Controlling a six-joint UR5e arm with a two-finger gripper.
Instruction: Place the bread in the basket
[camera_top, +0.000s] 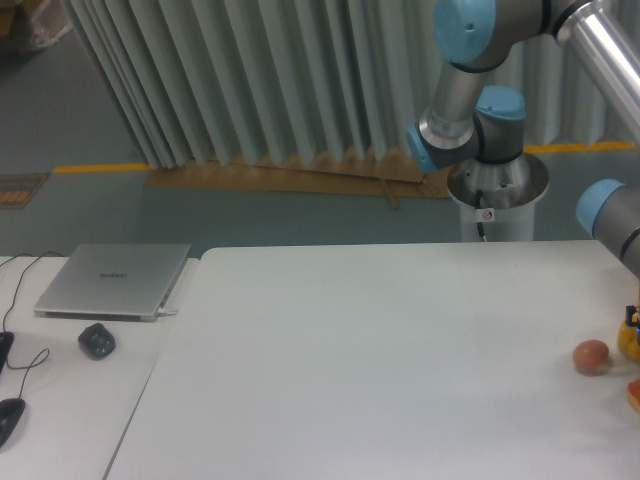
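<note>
The bread (634, 394) shows only as a small orange-tan lump with a reddish rim, cut off by the right edge of the view. It lies on the white table (380, 350), just below and right of a round pinkish-brown ball (591, 356). The basket is out of view. My arm's wrist joint (608, 212) hangs above the table's right edge, and the gripper itself is beyond the frame.
A bright yellow thing (631, 342) sits at the right edge, next to the ball. On the side table at the left lie a closed laptop (113, 280), a dark mouse (97, 341) and cables. The robot's base (495, 180) stands behind the table.
</note>
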